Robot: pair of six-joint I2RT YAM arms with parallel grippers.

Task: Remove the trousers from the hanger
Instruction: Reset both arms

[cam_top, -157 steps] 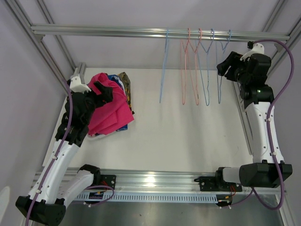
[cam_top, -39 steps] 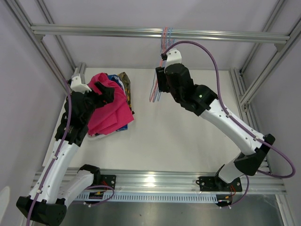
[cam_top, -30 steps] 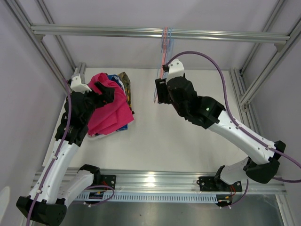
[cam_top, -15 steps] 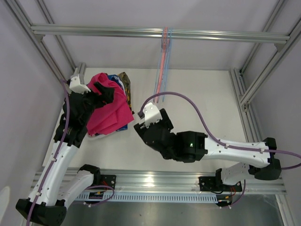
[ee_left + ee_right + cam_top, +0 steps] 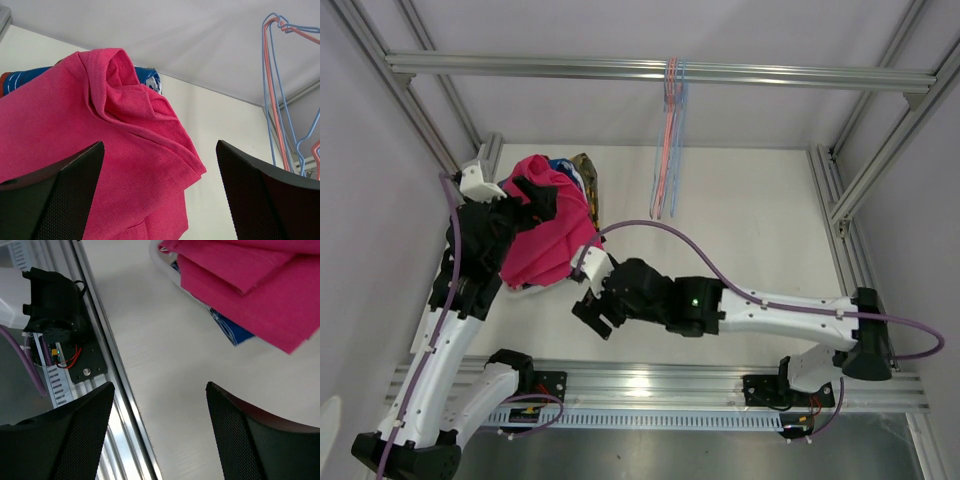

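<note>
On the tabletop (image 5: 750, 230), left side: left gripper (image 5: 532, 192), jaws wide, over heaped trousers (image 5: 552, 240), magenta pair uppermost. Right gripper (image 5: 592, 314) just beside the heap, jaws wide. Pink and blue wire hangers (image 5: 666, 150) bunched on the rail (image 5: 520, 67).

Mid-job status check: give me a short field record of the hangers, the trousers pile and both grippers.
hangers: bunched together on the rail, all bare
trousers: heaped at the far left of the table
top of heap: pink pair
showing beneath: blue-patterned pair, camouflage pair
left gripper: open, above the pink pair
right gripper: open, empty, over bare table by the heap's near edge
</note>
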